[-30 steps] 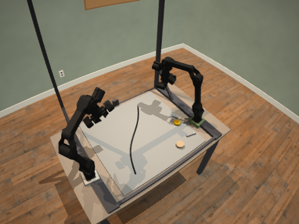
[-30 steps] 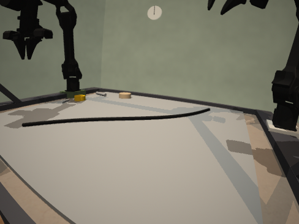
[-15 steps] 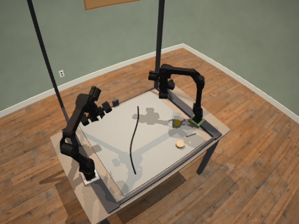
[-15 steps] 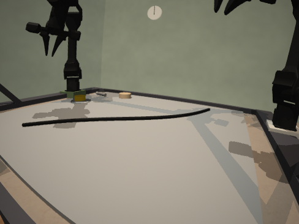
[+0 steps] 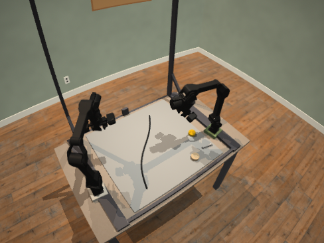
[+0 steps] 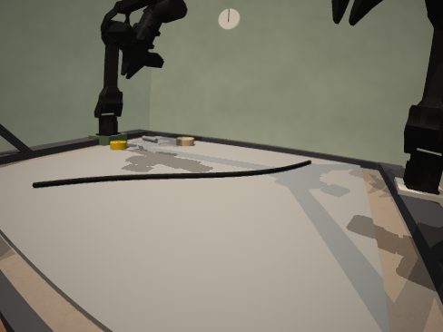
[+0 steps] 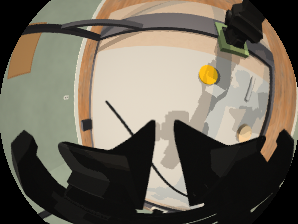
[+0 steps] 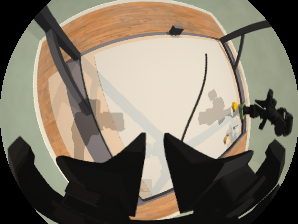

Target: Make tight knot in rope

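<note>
The black rope (image 5: 142, 159) (image 6: 154, 176) (image 7: 119, 118) (image 8: 205, 77) lies untied on the white table top, in one long, gently curved line with no loop or crossing. My left gripper (image 6: 126, 76) (image 7: 164, 124), on the green-based arm, hangs well above the table with its fingers slightly apart and nothing between them. My right gripper (image 6: 344, 23) (image 8: 154, 136), on the white-based arm, is also raised, its fingers slightly apart and empty. Neither gripper touches the rope. In the left wrist view the fingers cover part of the rope.
A yellow round object (image 5: 192, 133) (image 6: 118, 145) (image 7: 208, 74), a tan disc (image 5: 194, 156) (image 6: 185, 141) (image 7: 244, 133) and a thin grey rod (image 5: 207, 145) (image 7: 249, 89) lie near the green base. A small dark box (image 5: 125, 111) (image 8: 176, 30) is at the table edge. Dark upright posts (image 5: 172, 43) stand beside the table.
</note>
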Available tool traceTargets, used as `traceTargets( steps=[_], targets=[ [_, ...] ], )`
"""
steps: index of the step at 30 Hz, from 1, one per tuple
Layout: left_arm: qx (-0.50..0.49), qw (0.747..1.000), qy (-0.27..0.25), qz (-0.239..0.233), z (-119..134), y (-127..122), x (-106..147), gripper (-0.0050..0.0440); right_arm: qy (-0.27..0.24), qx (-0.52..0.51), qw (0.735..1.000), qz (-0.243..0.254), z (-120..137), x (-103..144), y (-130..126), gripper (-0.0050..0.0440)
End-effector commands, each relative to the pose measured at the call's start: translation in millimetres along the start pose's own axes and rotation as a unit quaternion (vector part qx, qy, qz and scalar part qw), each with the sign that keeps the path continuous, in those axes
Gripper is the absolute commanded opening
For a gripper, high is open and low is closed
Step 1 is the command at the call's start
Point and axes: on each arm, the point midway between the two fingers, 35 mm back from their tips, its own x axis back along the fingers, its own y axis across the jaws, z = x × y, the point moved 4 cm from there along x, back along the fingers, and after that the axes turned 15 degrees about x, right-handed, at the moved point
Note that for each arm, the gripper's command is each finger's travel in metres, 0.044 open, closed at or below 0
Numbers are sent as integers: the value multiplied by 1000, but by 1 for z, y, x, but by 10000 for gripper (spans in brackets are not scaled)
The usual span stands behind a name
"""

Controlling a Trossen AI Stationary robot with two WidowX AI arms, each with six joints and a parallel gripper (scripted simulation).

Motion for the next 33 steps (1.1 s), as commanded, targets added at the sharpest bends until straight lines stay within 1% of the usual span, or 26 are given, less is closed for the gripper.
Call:
traceTargets(
  steps=[1,3,5,7,13,19,20,22,25,28,33],
  targets=[
    [112,992,11,-54,11,-33,21,85,7,-36,999,3,-9,1,8,85],
    [171,982,16,-81,17,-50,30,85,13,-54,998,3,-13,0,13,85],
    [171,982,16,-81,17,-50,30,85,13,-54,998,3,-13,0,13,85],
    [227,968,20,-108,21,-67,38,85,18,-72,997,4,-16,-2,18,85],
    [369,910,33,-185,25,-112,57,85,33,-120,992,9,-26,-5,32,85],
    [470,846,45,-248,21,-146,70,85,42,-157,987,16,-33,-7,44,85],
    [483,836,47,-256,20,-151,72,85,44,-162,986,17,-34,-7,46,85],
    [483,836,47,-256,20,-151,72,85,44,-162,986,17,-34,-7,46,85],
    [514,810,51,-278,17,-162,76,85,47,-174,983,20,-37,-8,50,85],
    [537,788,55,-295,15,-170,79,85,49,-184,981,23,-38,-8,53,85],
    [558,766,58,-312,12,-178,81,85,50,-193,979,26,-40,-9,57,85]
  ],
)
